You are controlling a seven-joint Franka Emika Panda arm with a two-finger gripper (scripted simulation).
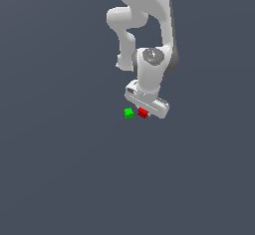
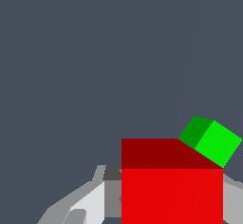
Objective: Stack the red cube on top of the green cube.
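Red cube (image 1: 143,113) sits between the jaws, gripped it seems, just right of the green cube (image 1: 128,113) in the exterior view. Gripper (image 1: 145,113) raised. Risk: carried across too low, red clips green and knocks it away.

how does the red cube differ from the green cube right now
The red cube is red and sits between the gripper's fingers; the green cube is green and stands free beside it, with nothing around it. In the wrist view, the green cube is turned relative to the red one. Both are plain cubes of similar size.
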